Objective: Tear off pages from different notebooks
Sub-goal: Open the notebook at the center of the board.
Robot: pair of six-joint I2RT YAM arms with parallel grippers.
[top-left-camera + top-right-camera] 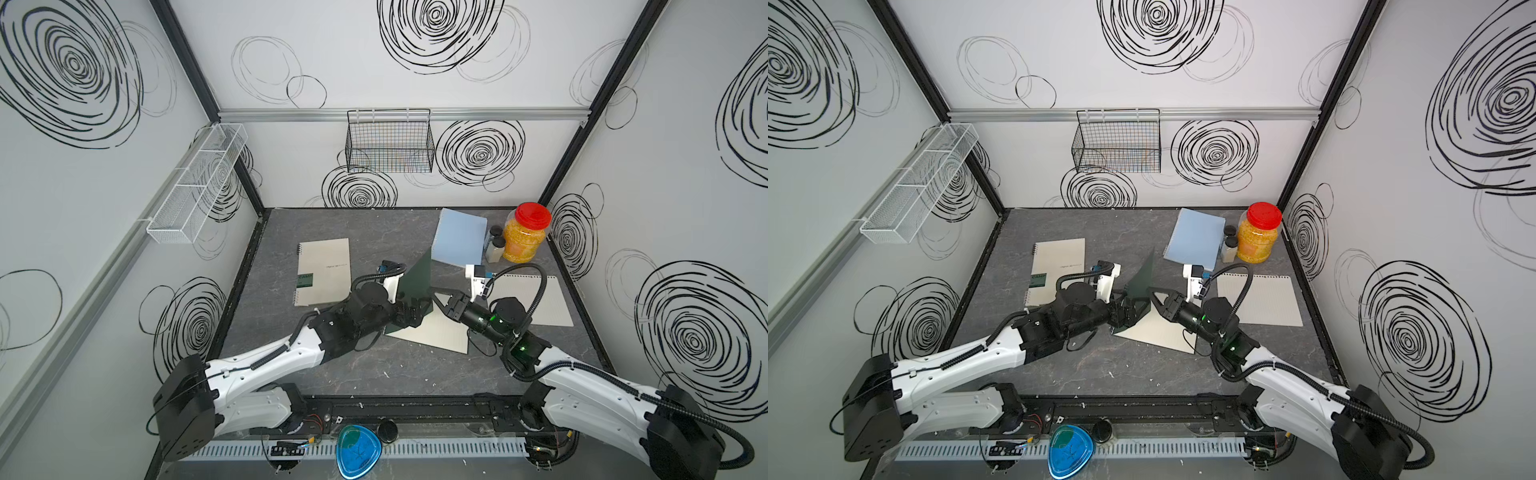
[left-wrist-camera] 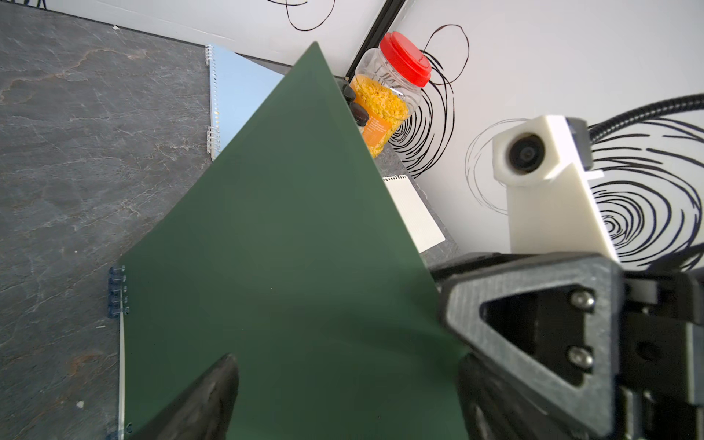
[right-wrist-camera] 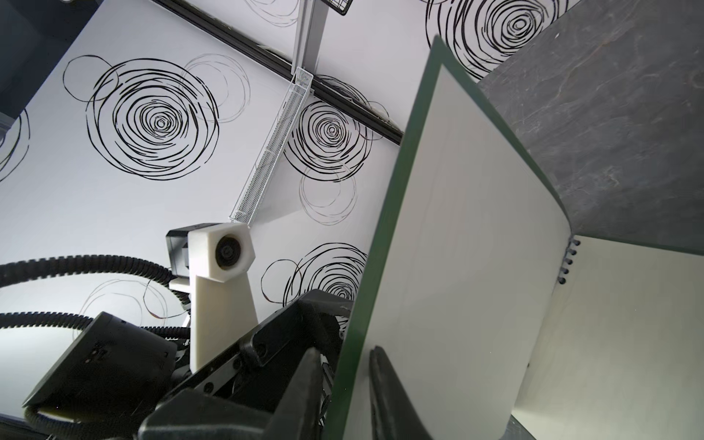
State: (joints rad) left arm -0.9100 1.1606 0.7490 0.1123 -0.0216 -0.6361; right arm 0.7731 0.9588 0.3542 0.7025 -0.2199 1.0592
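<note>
The dark green top-bound spiral notebook (image 1: pixel 432 336) lies open in the middle of the grey stone-look worktop (image 1: pixel 374 370), its green cover (image 1: pixel 417 274) stood up on edge. The right end effector (image 1: pixel 436 297) pinches that cover's free edge, a finger on each face; whether a cream page rides up with it I can't tell. The left end effector (image 1: pixel 1126 311) hangs spread wide and empty on the cover's green side.

I'd reckon the cover springy and the pages light, floppy and ready to rip at the spiral holes. Take a sheet by a corner far from the binding and pin the pad near the coil.

A loose lined sheet (image 1: pixel 536 299) lies just right. A light blue notebook (image 1: pixel 459 241) and a clear red-lidded jar (image 1: pixel 524 237) crowd the back, and a cream notebook (image 1: pixel 324 270) sits left. The front looks barest.
</note>
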